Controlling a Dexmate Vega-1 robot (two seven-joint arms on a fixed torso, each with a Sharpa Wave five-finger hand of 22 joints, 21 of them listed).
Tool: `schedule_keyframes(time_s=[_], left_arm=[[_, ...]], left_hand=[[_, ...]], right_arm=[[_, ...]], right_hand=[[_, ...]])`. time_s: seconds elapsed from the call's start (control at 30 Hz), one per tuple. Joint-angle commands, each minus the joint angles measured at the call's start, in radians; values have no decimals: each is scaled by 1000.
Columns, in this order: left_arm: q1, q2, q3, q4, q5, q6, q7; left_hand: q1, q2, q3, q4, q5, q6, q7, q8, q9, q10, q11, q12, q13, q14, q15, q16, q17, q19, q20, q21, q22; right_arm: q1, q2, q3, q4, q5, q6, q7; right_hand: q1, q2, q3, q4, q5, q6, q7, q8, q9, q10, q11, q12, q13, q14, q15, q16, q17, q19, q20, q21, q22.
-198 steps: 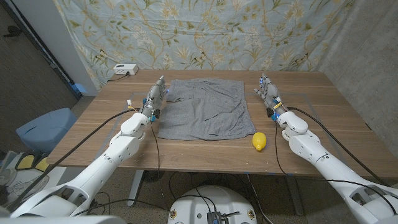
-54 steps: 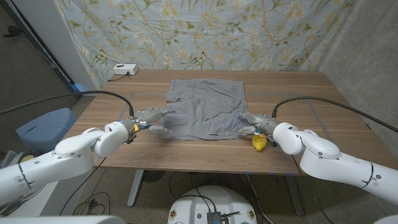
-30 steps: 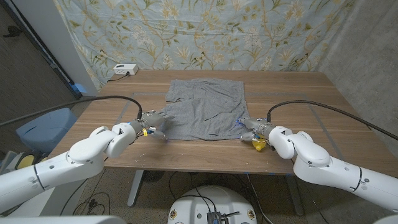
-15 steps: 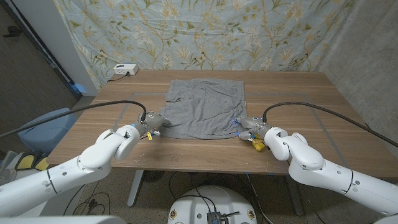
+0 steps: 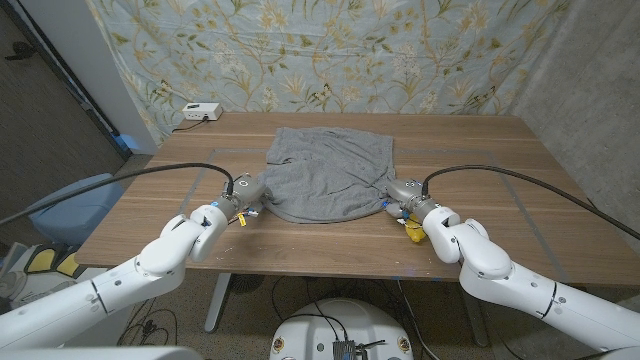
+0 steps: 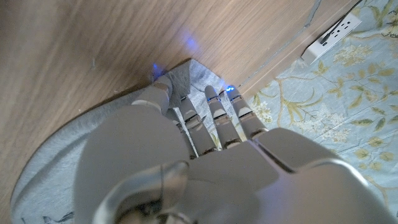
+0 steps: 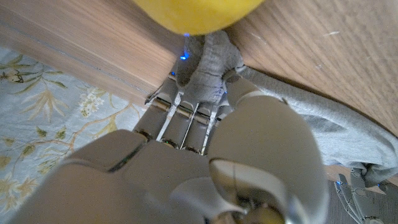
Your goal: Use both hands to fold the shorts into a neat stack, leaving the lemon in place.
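shorts [image 5: 330,175]: soft, light grey cloth, frame centre; best held by corners.
left hand [image 5: 248,191]: I pinch the near-left corner.
right hand [image 5: 400,194]: I pinch the near-right corner.
lemon [image 5: 412,226]: just beside my right hand.

The shorts [image 5: 328,180] are soft, matt grey cloth, creased where each hand pinches them. The counter [image 5: 520,190] is smooth wood with visible grain. Beside the right hand [image 5: 402,194], the lemon [image 7: 189,14] looks glossy and smooth.
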Motion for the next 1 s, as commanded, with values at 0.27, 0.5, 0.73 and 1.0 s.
schedule_keyframes(time_s=[0.27,0.5,0.73,1.0], left_arm=[[116,-72,-136,-18,-237,-46,431],[209,-42,-235,-119,-316,-52,491],[326,0,-331,-232,-301,0,515],[507,-2,-474,-337,-260,43,547]], left_hand=[[52,26,56,71,106,32,72,149,165,84,-3,159,230,157,-178,59,116,12,2,46,16],[84,28,52,90,148,-8,79,233,279,55,0,253,377,169,-176,66,194,4,2,75,26],[90,27,52,103,161,-24,79,266,322,41,0,287,431,164,-175,59,219,-2,3,87,29],[97,26,54,113,171,-35,77,297,360,29,-3,315,476,156,-175,50,240,-14,9,96,31]], right_arm=[[-78,19,107,10,78,87,-174],[-160,-20,206,-86,188,83,-220],[-245,-68,280,-191,225,63,-269],[-357,-108,354,-306,228,2,-324]], right_hand=[[5,11,-14,19,-1,42,-6,6,9,35,1,17,19,11,-110,6,74,-15,-17,16,10],[25,13,-10,11,10,79,22,18,14,70,31,36,34,14,-110,10,95,-12,1,33,12],[32,11,-7,10,17,88,23,21,16,74,33,39,41,8,-108,3,100,-24,2,36,12],[33,9,-7,12,22,96,18,24,17,73,34,40,49,4,-105,-4,105,-34,2,39,12]])
